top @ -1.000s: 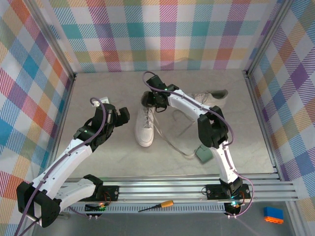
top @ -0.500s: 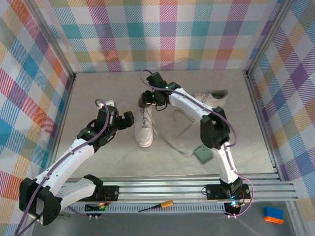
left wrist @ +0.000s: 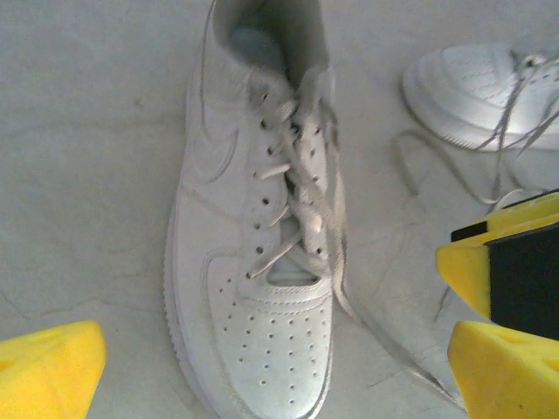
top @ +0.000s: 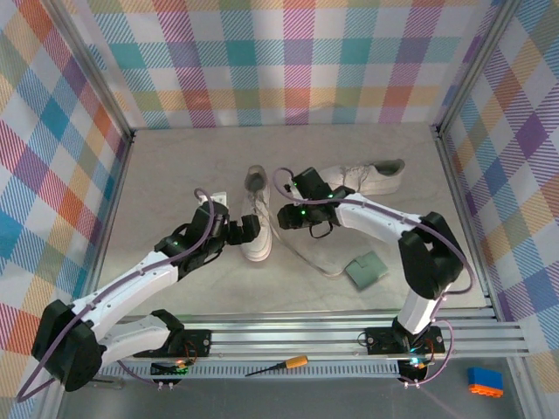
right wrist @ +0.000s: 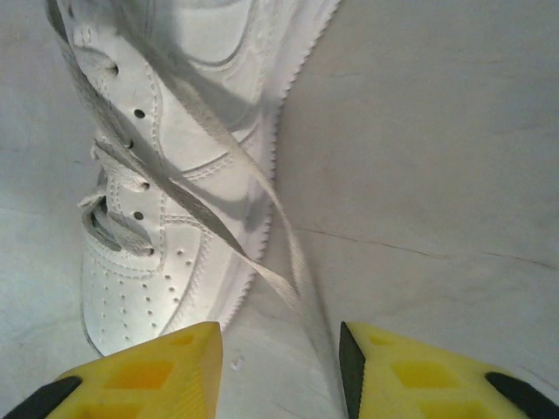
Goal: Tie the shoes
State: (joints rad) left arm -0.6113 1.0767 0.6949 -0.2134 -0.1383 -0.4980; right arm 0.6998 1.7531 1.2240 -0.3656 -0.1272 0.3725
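One white shoe [top: 258, 218] lies mid-table, toe toward me, its laces loose; it also fills the left wrist view [left wrist: 262, 262]. The other shoe [top: 369, 177] stands upright at the back right, toe visible [left wrist: 476, 92]. My left gripper [top: 245, 229] hovers wide open over the first shoe's toe [left wrist: 275, 349]. My right gripper [top: 288, 216] is just right of that shoe, and its jaws stand apart. A flat white lace [right wrist: 284, 253] runs off the shoe [right wrist: 166, 157] down between the right gripper's [right wrist: 279, 371] fingers, close to the right one [right wrist: 410, 371].
A loose lace [top: 313, 251] trails over the table toward a small green pad [top: 365, 271]. The right gripper's yellow and black finger [left wrist: 515, 271] juts into the left wrist view. Plaid walls close in three sides. A screwdriver [top: 278, 365] lies by the front rail.
My right gripper came from the shoe's heel opening down to its right side and opened. My left gripper moved right and inward to the shoe's toe.
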